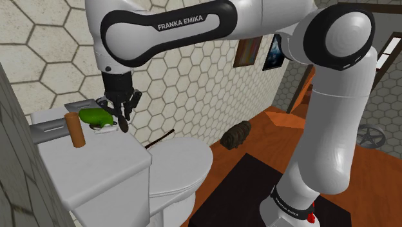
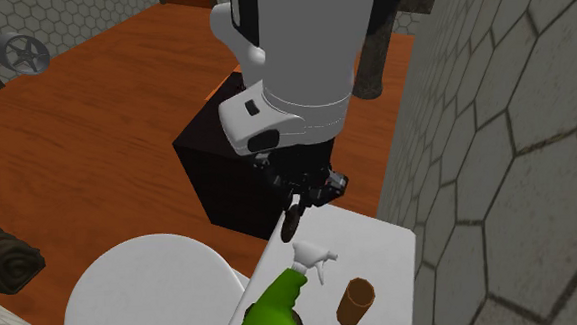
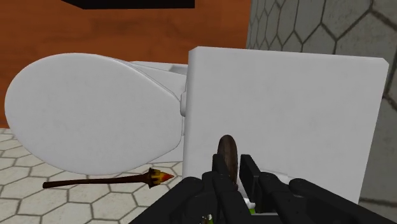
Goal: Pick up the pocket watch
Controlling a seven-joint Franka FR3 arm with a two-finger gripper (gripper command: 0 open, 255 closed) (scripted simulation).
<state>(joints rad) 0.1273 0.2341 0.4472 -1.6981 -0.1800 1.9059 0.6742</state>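
Note:
The pocket watch is a dark, thin disc seen edge-on, clasped between my two black fingers. My gripper is shut on it and holds it a little above the white toilet tank lid. In the shoulder view the gripper hangs over the tank lid, with the watch at its tips, right beside the green spray bottle. From the second exterior view the watch dangles below the gripper, just above the lid's far left corner.
A green spray bottle with a white nozzle and a brown cylinder rest on the tank lid. The white toilet seat lid is shut. A dark arrow-like stick is on the hexagon-tiled wall. The black stand sits on orange floor.

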